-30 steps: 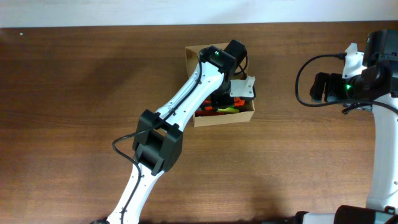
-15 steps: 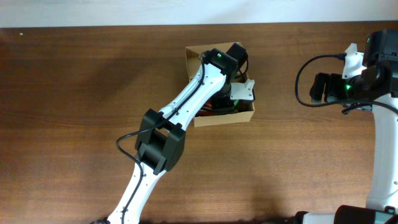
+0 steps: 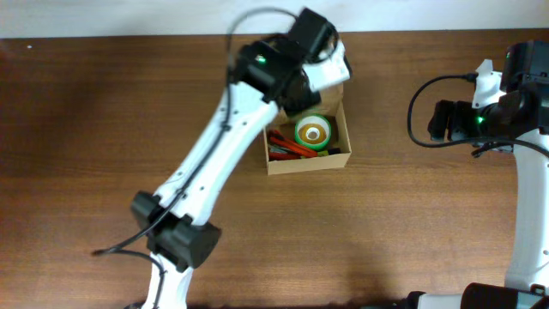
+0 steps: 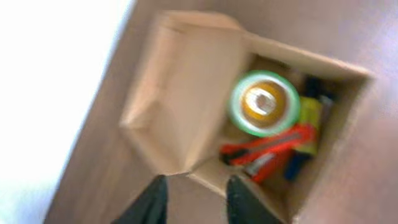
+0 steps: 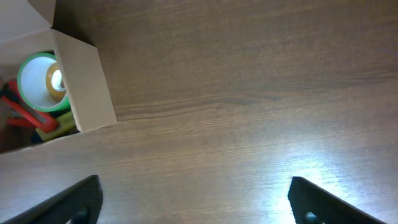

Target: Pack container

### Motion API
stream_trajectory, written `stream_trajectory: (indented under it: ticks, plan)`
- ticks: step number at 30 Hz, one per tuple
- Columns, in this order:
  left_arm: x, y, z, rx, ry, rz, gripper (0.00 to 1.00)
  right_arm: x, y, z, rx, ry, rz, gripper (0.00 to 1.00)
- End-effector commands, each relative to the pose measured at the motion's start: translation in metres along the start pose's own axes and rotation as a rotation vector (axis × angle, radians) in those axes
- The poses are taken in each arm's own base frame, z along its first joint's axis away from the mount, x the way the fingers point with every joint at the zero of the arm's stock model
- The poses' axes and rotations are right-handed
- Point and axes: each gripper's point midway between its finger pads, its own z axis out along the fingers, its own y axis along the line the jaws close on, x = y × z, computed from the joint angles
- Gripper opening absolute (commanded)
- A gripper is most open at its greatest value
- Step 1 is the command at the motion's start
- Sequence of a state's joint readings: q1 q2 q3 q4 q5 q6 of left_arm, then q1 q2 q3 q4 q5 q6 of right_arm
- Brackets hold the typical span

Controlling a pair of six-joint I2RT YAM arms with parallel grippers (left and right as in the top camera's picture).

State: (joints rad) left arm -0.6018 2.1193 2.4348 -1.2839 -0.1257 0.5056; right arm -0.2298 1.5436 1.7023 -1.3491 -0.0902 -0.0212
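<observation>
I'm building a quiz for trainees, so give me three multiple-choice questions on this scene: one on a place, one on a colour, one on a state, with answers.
1. Where is the tape roll relative to the container? A beside it; B inside it; C under it.
2. The tape roll's outer ring is: A green; B blue; C white.
3. The left gripper is: A shut on the tape roll; B shut on the container; C open.
Answers: B, it lies within the walls; A, green in every view; C, fingers apart, nothing between.
</observation>
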Motion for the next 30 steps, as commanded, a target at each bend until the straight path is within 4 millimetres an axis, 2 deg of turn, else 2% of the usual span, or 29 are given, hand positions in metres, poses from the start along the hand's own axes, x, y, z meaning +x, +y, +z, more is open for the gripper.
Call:
stream_trajectory:
  ticks: [1, 2, 3, 4, 5, 8, 11, 12, 13, 15, 19, 23, 25, 27, 30]
  plan:
    - [0.019, 0.083, -0.052, -0.200, -0.076, -0.422, 0.15, -0.007, 0.000, 0.001, -0.009, -0.026, 0.005, 0.67]
    - [0.035, 0.109, -0.057, -0.239, -0.082, -0.548, 0.09, -0.014, -0.001, 0.002, -0.009, -0.054, 0.005, 0.42]
    - [0.054, 0.131, -0.058, -0.269, -0.075, -0.641, 0.09, -0.021, 0.000, 0.003, -0.013, -0.077, 0.022, 0.23]
    - [0.075, 0.151, -0.057, -0.301, -0.060, -0.736, 0.08, -0.031, 0.003, 0.008, -0.039, -0.098, 0.037, 0.09]
    - [0.094, 0.168, -0.055, -0.318, -0.050, -0.810, 0.08, -0.039, 0.012, 0.019, -0.096, -0.099, 0.034, 0.04]
    - [0.108, 0.185, -0.023, -0.176, -0.097, -0.885, 0.08, -0.046, 0.030, 0.071, -0.237, -0.002, 0.047, 0.04]
    - [0.128, 0.194, 0.031, -0.066, -0.082, -0.987, 0.08, -0.062, 0.039, 0.121, -0.325, 0.069, 0.061, 0.03]
    - [0.131, 0.193, 0.048, -0.020, -0.083, -1.019, 0.08, -0.072, 0.044, 0.130, -0.364, 0.071, 0.064, 0.04]
    - [0.134, 0.187, 0.075, 0.080, -0.088, -1.073, 0.08, -0.085, 0.051, 0.140, -0.421, 0.070, 0.066, 0.03]
    - [0.144, 0.177, 0.114, 0.235, -0.088, -1.178, 0.07, -0.104, 0.059, 0.150, -0.484, 0.066, 0.071, 0.04]
    - [0.167, 0.165, 0.171, 0.395, -0.062, -1.334, 0.06, -0.123, 0.064, 0.171, -0.537, 0.061, 0.105, 0.04]
    - [0.144, 0.155, 0.204, 0.737, -0.194, -1.491, 0.02, -0.121, 0.093, 0.189, -0.781, 0.096, 0.121, 0.04]
    - [0.140, 0.148, 0.212, 0.845, -0.199, -1.540, 0.02, -0.129, 0.111, 0.180, -0.974, 0.049, 0.082, 0.04]
    - [0.139, 0.140, 0.216, 0.950, -0.216, -1.537, 0.02, -0.138, 0.119, 0.174, -1.099, 0.017, 0.078, 0.04]
    - [0.144, 0.131, 0.215, 1.109, -0.239, -1.520, 0.02, -0.141, 0.122, 0.169, -1.151, 0.001, 0.067, 0.04]
